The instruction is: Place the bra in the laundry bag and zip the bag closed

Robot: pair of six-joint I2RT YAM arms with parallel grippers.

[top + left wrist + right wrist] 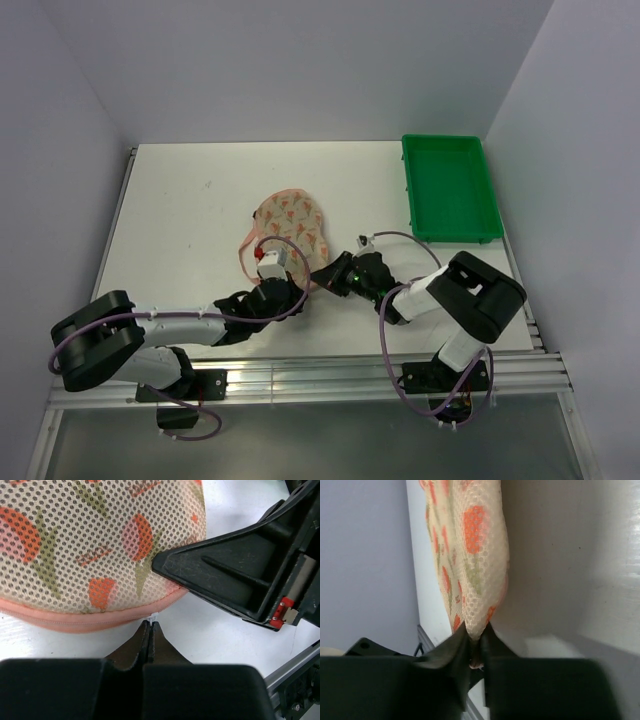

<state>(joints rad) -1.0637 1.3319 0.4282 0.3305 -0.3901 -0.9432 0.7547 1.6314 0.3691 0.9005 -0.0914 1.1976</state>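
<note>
The peach-pink mesh laundry bag with red-orange marks lies mid-table; it fills the left wrist view and hangs in front of the right wrist camera. My left gripper is shut at the bag's near edge, pinching a small white zip pull by the pink zip trim. My right gripper is shut on the bag's mesh edge just to the right; one of its fingers touches the bag in the left wrist view. The bra is out of view.
A green plastic tray stands at the back right of the table. A pink loop of trim trails from the bag's left side. The metal rail runs along the table's near edge, by both arm bases.
</note>
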